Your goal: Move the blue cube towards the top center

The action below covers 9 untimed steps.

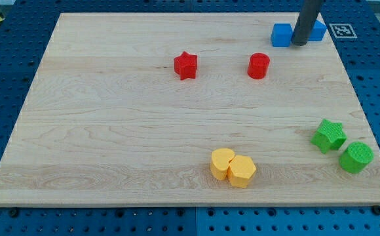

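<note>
My tip (299, 44) is a bare rod with nothing to open or close. It stands near the table's top right corner, set between two blue blocks. The blue cube (281, 35) sits just to its left, touching or nearly so. A second blue block (318, 30), shape hard to tell, shows partly behind the rod on the right. With the tip on the cube's right side, a push would drive the cube leftward along the top edge, toward the top center. That looks like the reason for this placement.

Further out, a red cylinder (259, 66) and a red star (185, 65) lie below the top edge, well clear of that path. Two yellow blocks (232, 167) touch each other near the bottom edge. A green star (328, 136) and a green cylinder (356, 157) sit close together by the bottom right corner of the wooden table (111, 131).
</note>
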Tool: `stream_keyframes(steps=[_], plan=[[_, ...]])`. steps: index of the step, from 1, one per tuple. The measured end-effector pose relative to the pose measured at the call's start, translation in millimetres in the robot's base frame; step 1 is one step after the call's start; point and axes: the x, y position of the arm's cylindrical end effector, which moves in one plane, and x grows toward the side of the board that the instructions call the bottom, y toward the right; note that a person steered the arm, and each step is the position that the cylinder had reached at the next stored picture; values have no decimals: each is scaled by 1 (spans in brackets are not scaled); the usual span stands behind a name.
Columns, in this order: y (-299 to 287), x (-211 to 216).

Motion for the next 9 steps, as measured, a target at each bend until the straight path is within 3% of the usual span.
stream_keyframes(steps=[2, 5, 6, 8, 9], plan=[[2, -9], [3, -76], [3, -71], [3, -13], [0, -14]])
